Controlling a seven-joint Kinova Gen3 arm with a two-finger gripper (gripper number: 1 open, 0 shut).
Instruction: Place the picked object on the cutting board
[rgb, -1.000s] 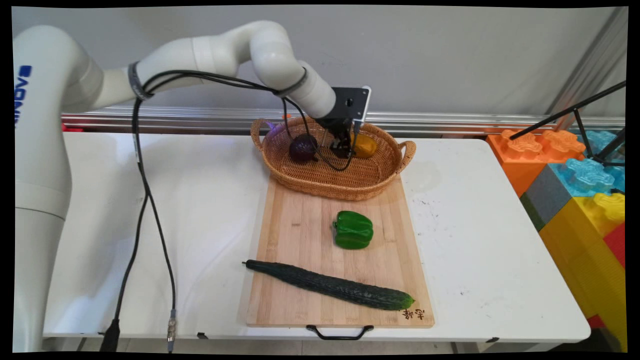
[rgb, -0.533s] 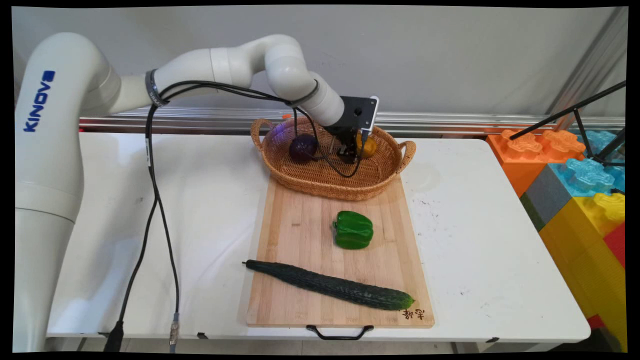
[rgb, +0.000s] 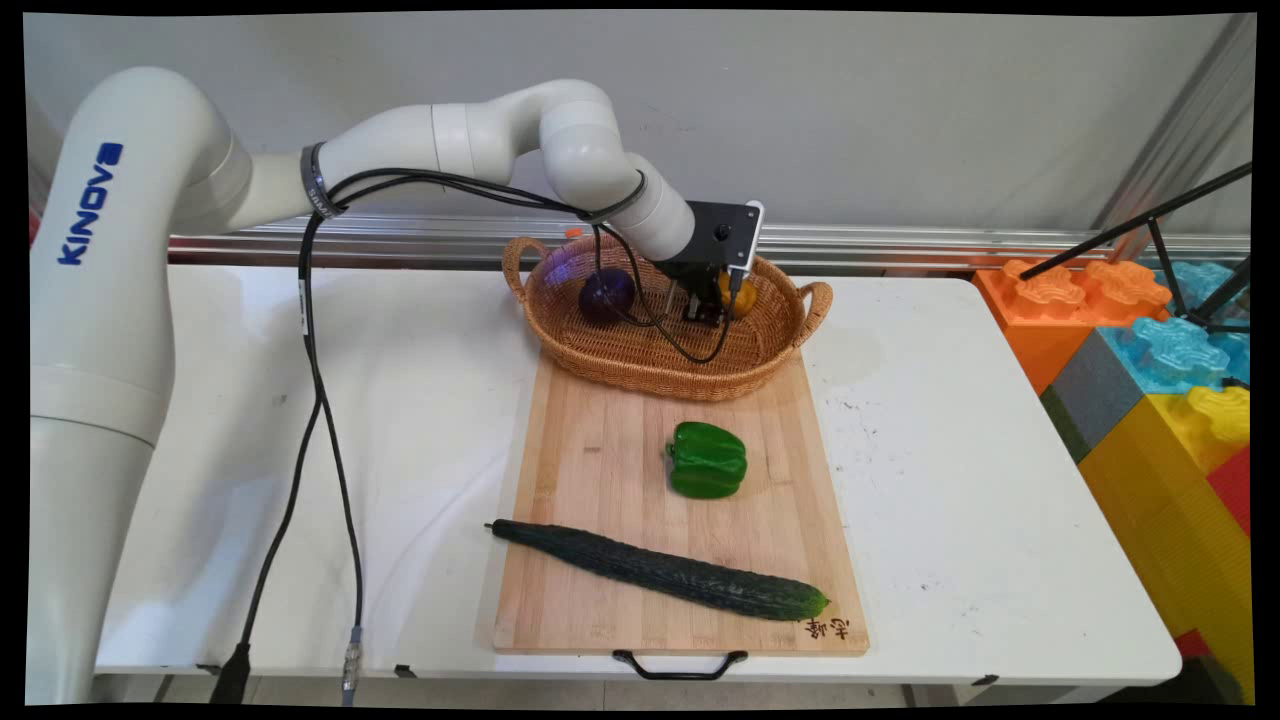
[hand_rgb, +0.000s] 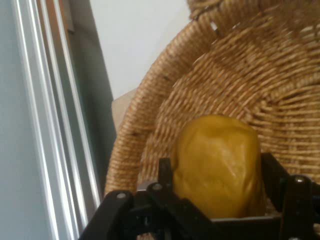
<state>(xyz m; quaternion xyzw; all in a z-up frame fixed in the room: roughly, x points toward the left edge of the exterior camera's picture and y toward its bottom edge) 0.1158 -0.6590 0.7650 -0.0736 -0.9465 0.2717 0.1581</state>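
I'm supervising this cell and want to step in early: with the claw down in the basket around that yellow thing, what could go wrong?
The claw straddles the rounded yellow vegetable; a smooth, bulging surface could slip out.

It works close to the wicker basket wall, so a finger might catch the weave and drag the basket.

The hanging black cable loops inside the basket and could snag the purple vegetable.
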